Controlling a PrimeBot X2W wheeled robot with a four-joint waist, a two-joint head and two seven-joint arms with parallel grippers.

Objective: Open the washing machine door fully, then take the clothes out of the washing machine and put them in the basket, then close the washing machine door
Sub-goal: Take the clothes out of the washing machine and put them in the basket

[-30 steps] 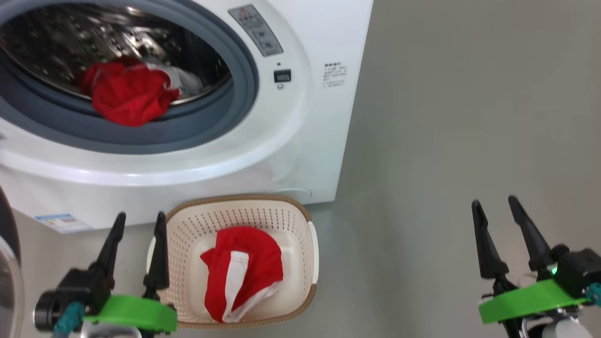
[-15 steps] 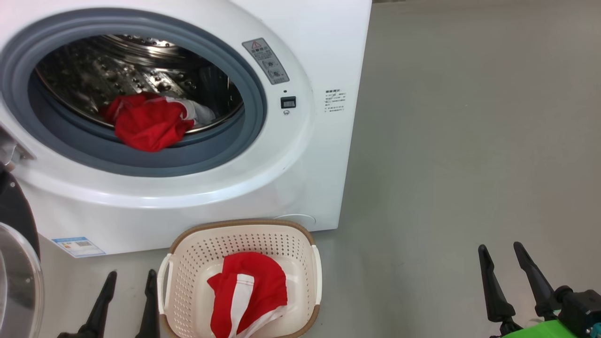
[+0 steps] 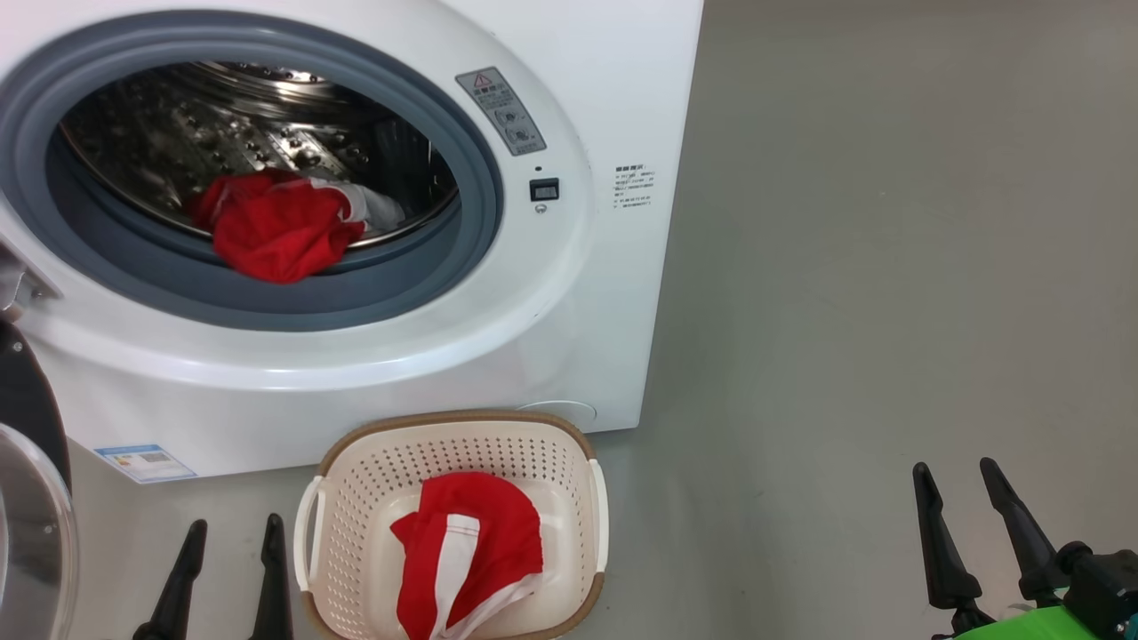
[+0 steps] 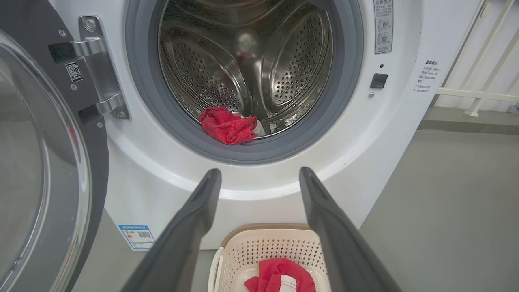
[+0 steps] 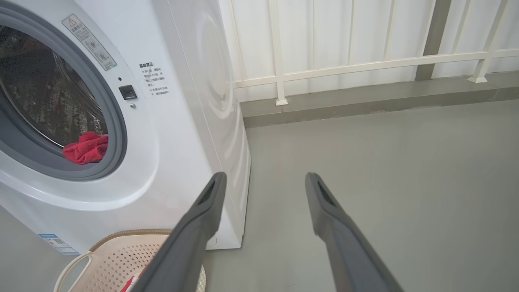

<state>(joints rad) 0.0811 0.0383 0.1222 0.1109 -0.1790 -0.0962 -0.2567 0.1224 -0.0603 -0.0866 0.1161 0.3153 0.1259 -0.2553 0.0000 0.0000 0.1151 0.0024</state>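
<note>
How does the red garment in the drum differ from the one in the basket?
The drum garment sits bunched, lapping onto the grey seal; the basket garment lies flatter inside the basket. The drum garment shows nearly all red; the basket garment shows a wide white stripe. Both are red-and-white cloth.

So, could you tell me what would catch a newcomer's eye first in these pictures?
The bright red garment heaped on the front lip of the steel drum of the washing machine. Next, a red-and-white piece in the cream basket on the floor before the machine, and the open door swung out on the left.
</note>
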